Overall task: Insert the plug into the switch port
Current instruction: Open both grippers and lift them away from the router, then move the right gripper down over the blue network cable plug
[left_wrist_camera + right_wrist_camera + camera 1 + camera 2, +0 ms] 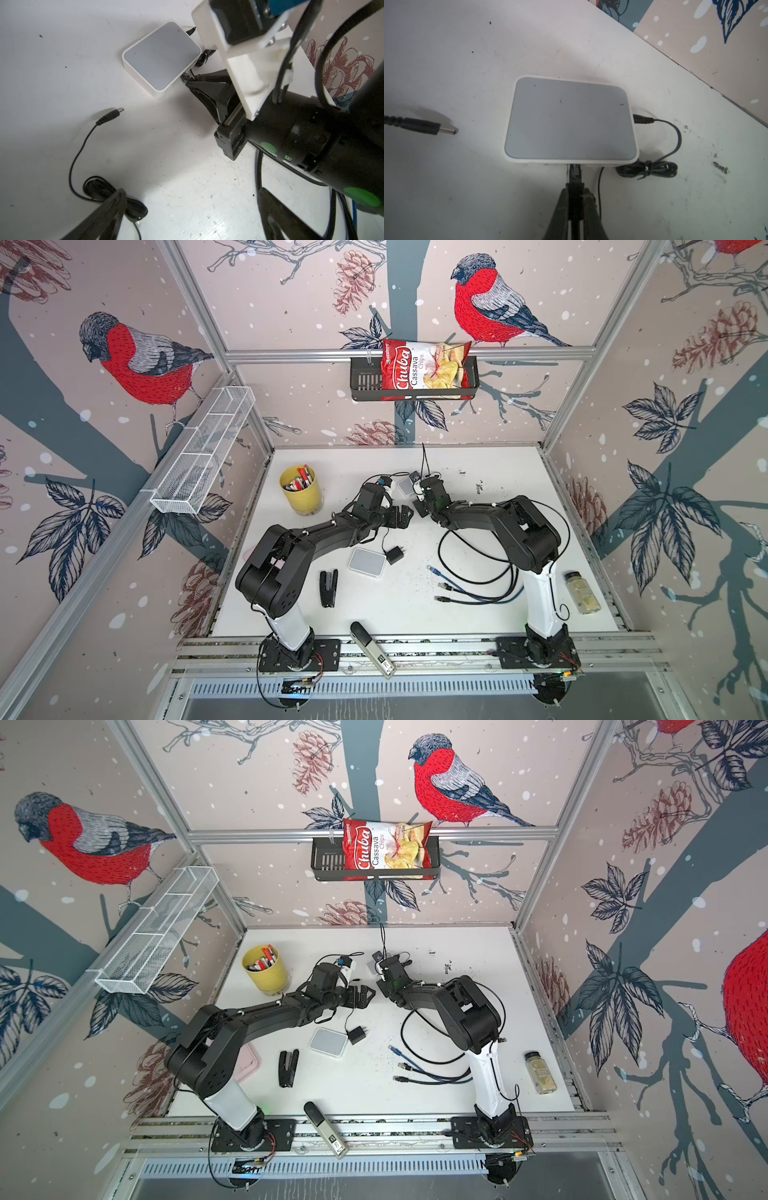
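Observation:
The switch [571,118], a flat white box with a grey top, lies at the back middle of the table [405,486]. My right gripper [575,191] is shut on the black boot of the plug [575,172], whose clear tip sits against the switch's near side wall; the port itself is hidden. The left wrist view shows the same plug [185,78] at the switch's [162,56] edge. My left gripper [192,197] hangs open over bare table just left of the right gripper, holding nothing. A thin power lead [641,120] is plugged into another side of the switch.
A loose barrel plug [112,114] and its coiled cord lie near the left gripper. Also on the table: a yellow pen cup [300,489], a second white box [368,564], a black adapter [392,556], a stapler [328,587], loose network cables [469,589] and a spice jar [582,591].

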You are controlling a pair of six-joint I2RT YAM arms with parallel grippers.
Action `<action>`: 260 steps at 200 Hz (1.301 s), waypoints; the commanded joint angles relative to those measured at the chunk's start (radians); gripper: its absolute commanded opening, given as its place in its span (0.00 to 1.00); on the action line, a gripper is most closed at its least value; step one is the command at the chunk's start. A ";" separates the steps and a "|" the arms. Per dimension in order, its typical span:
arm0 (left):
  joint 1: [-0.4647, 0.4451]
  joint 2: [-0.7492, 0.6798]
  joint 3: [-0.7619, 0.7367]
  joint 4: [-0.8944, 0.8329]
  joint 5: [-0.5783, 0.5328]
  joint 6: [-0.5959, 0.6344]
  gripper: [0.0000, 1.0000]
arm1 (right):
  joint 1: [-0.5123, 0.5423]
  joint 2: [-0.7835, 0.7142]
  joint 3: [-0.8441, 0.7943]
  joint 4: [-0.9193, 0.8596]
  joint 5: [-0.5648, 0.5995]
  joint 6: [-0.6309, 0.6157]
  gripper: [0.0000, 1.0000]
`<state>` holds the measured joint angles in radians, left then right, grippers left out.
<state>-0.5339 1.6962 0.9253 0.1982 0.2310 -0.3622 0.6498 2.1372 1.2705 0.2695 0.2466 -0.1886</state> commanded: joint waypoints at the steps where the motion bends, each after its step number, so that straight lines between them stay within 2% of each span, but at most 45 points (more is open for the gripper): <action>1: 0.003 -0.007 -0.002 0.020 -0.013 0.000 0.97 | -0.005 0.009 0.017 -0.085 -0.023 0.010 0.22; 34: 0.006 -0.001 -0.001 0.022 -0.009 0.000 0.97 | -0.018 -0.031 0.004 -0.081 -0.073 0.024 0.37; 86: 0.009 -0.002 -0.001 0.029 -0.002 0.003 0.97 | -0.047 -0.125 -0.028 -0.087 -0.129 0.047 0.54; 91: 0.009 -0.001 0.000 0.030 -0.002 0.005 0.97 | -0.051 -0.135 -0.036 -0.087 -0.133 0.054 0.65; 92: 0.009 -0.001 0.000 0.029 -0.002 0.005 0.97 | -0.052 -0.140 -0.039 -0.087 -0.135 0.056 0.91; 93: 0.009 -0.001 0.000 0.029 -0.002 0.005 0.97 | -0.053 -0.142 -0.040 -0.087 -0.136 0.058 0.96; 95: 0.009 -0.002 -0.001 0.029 -0.002 0.005 0.97 | -0.054 -0.145 -0.043 -0.088 -0.138 0.061 0.99; 141: 0.012 -0.004 -0.008 0.038 0.004 0.012 0.97 | -0.065 -0.281 -0.151 -0.063 -0.134 0.106 0.99; 161: 0.013 -0.003 -0.010 0.045 0.005 0.012 0.97 | -0.064 -0.340 -0.193 -0.066 -0.097 0.132 0.99; 189: 0.013 0.000 -0.011 0.049 0.008 0.015 0.97 | -0.053 -0.454 -0.321 0.039 -0.007 0.199 0.99; 217: 0.014 0.003 -0.009 0.045 0.013 0.020 0.97 | -0.058 -0.586 -0.457 0.124 -0.131 0.261 0.99; 226: 0.013 0.002 -0.010 0.044 0.013 0.022 0.97 | -0.054 -0.631 -0.499 0.147 -0.134 0.301 0.99; 241: 0.012 0.005 -0.010 0.041 0.016 0.023 0.97 | -0.035 -0.681 -0.512 0.084 -0.067 0.369 0.99; 260: 0.012 0.002 -0.014 0.046 0.022 0.023 0.97 | -0.007 -0.725 -0.525 -0.006 -0.102 0.318 0.99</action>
<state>-0.5247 1.6985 0.9146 0.2207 0.2367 -0.3527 0.6136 1.4597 0.7643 0.3187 0.1562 0.1070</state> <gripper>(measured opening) 0.969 0.992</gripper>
